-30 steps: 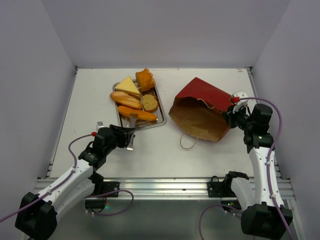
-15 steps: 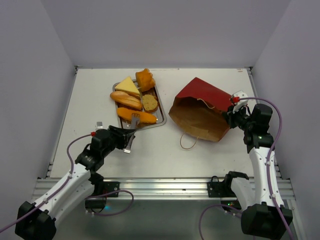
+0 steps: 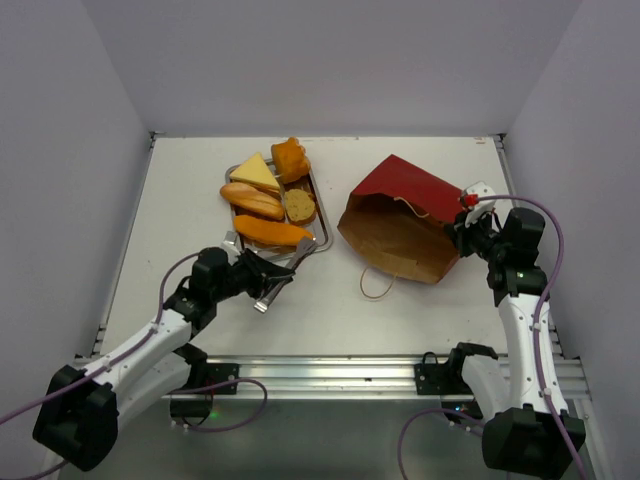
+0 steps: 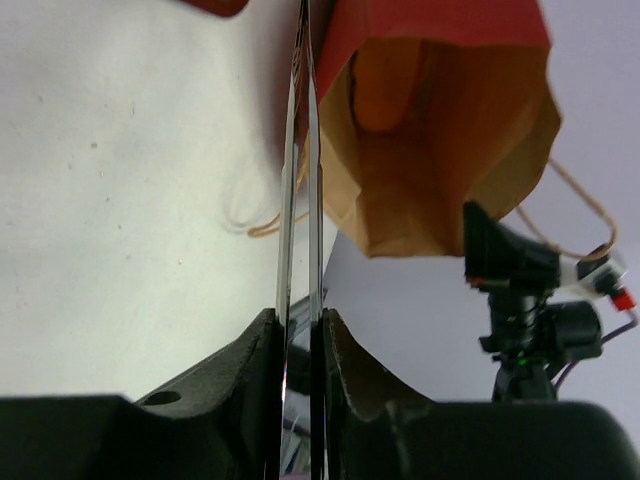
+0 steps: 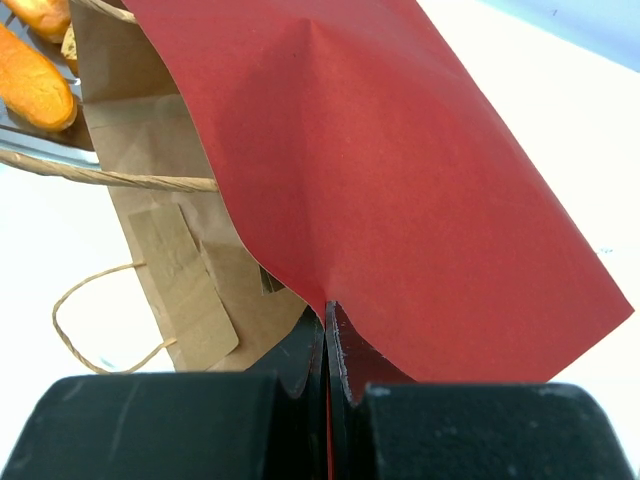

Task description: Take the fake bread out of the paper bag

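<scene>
Swung right, my left fingers (image 3: 292,262) are closing beside the silver metal tray (image 3: 322,225), lower-right rim; right fingers (image 5: 327,330) pinch the red paper bag (image 3: 400,190). Nearly unloaded; next, check inside.

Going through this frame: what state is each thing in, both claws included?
Left claw: closing beside rim of silver metal tray.
Right claw: shut on edge of red paper bag.
Silver metal tray: loaded, near rim free.
Red paper bag: on its side, mouth open toward tray.
Golden-orange toy breads: five pieces on tray, outside bag.
</scene>
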Motion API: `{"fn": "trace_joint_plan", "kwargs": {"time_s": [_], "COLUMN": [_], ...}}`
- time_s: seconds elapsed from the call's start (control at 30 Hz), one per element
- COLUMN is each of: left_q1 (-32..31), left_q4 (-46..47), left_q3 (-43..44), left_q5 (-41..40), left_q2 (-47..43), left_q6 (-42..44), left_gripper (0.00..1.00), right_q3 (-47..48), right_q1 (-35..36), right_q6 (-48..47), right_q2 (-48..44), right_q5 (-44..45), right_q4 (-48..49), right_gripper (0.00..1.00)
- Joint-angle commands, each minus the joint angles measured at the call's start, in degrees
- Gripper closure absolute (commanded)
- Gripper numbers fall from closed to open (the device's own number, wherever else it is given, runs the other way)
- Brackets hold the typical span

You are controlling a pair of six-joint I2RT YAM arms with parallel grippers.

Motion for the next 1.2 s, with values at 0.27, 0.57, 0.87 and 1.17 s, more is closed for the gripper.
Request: {"fn": "trace_joint_plan", "kwargs": {"time_s": [0.27, 0.57, 0.87, 1.17], "left_q1": [-10.93, -17.89, -24.84, -29.85], "left_q4": [11.89, 27.62, 38.43, 38.36], "left_q3": [11.81, 14.53, 21.13, 19.82], "left_q5": [15.61, 7.89, -2.66, -10.66], "left_q2": [11.91, 25.97, 41.62, 44.44], "left_q6": [15.04, 8.98, -0.24, -4.56], "left_gripper": [0.75, 0.76, 0.76, 0.76], "right_q3": [1.84, 2.11, 1.49, 2.2], "right_q1": [-0.26, -0.35, -0.44, -0.17], "right_q6": [-9.75, -12.67, -13.27, -28.74], "right_q2": [0.97, 2.2, 3.6, 4.31], "right_q5": [-6.5, -11.44, -14.6, -15.13], "right_q4": [-4.74, -7.83, -11.06, -28.91], "right_gripper": [1.0, 1.0, 1.0, 1.0]}}
